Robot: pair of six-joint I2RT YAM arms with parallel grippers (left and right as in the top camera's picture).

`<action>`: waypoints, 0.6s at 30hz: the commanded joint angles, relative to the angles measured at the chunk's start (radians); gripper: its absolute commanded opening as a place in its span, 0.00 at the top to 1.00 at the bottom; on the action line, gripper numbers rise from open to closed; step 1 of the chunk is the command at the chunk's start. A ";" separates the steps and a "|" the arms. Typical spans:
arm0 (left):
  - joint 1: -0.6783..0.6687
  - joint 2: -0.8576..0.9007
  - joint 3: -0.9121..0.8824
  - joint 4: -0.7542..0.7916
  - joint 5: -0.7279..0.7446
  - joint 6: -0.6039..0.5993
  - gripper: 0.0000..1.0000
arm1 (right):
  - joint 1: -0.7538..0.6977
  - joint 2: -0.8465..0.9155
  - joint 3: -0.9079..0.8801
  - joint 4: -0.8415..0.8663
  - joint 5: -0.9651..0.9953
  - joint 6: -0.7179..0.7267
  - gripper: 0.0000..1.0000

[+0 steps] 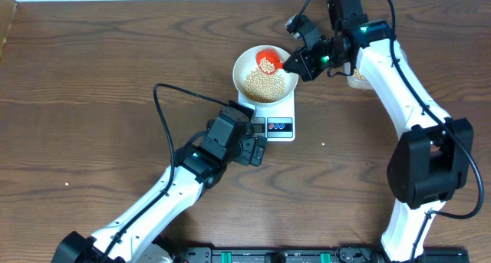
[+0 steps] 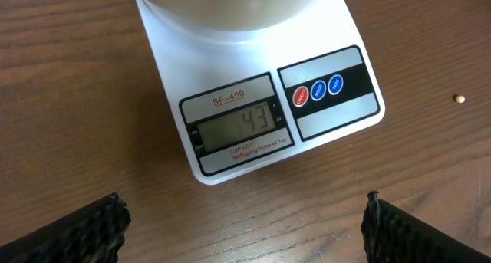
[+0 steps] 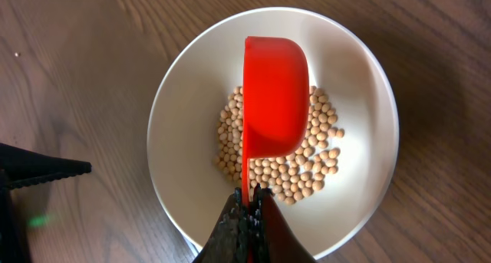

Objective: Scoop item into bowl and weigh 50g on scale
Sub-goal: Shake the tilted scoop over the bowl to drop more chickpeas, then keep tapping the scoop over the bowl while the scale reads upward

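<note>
Right end effector (image 3: pixel 249 198) is clamped on the handle of the red scoop (image 3: pixel 275 94), holding it over the white bowl (image 3: pixel 184 87), which sits on the scale (image 2: pixel 253 52). We see the beans (image 3: pixel 307 167) piled in the bowl's bottom, plus a few in the scoop from overhead. Left end effector (image 2: pixel 245 232) hangs spread wide, gripping nothing, just in front of the scale, whose display (image 2: pixel 242 125) reads 43. We spot 2 stray beans (image 2: pixel 459 99) on the bench (image 2: pixel 77 102).
</note>
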 commanded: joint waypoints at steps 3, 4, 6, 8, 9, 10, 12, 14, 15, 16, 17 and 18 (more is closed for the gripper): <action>0.005 -0.003 -0.004 -0.002 0.005 0.007 0.01 | 0.005 -0.042 0.025 -0.008 0.015 -0.016 0.99; 0.005 -0.003 -0.004 -0.002 0.005 0.007 0.01 | 0.007 -0.044 0.025 -0.010 0.037 -0.016 0.99; 0.005 -0.003 -0.004 -0.002 0.005 0.007 0.01 | 0.018 -0.049 0.025 -0.020 0.118 -0.034 0.99; 0.005 -0.003 -0.004 -0.002 0.005 0.007 0.01 | 0.027 -0.052 0.025 -0.022 0.167 -0.034 0.99; 0.005 -0.003 -0.004 -0.002 0.005 0.007 0.01 | 0.031 -0.053 0.025 -0.023 0.183 -0.034 0.99; 0.005 -0.003 -0.004 -0.002 0.005 0.007 0.01 | 0.035 -0.056 0.025 -0.023 0.191 -0.034 0.99; 0.005 -0.003 -0.004 -0.002 0.005 0.007 0.01 | 0.041 -0.057 0.025 -0.023 0.190 -0.041 0.99; 0.005 -0.003 -0.004 -0.002 0.005 0.007 0.01 | 0.045 -0.058 0.025 -0.023 0.190 -0.041 0.99; 0.005 -0.003 -0.004 -0.002 0.005 0.007 0.01 | 0.046 -0.058 0.025 -0.024 0.190 -0.041 0.99; 0.005 -0.003 -0.004 -0.002 0.005 0.007 0.01 | 0.046 -0.058 0.025 -0.024 0.190 -0.041 0.99; 0.005 -0.003 -0.004 -0.002 0.005 0.007 0.01 | 0.047 -0.058 0.025 -0.024 0.190 -0.042 0.99; 0.005 -0.003 -0.004 -0.002 0.005 0.007 0.01 | 0.047 -0.058 0.025 -0.024 0.190 -0.048 0.99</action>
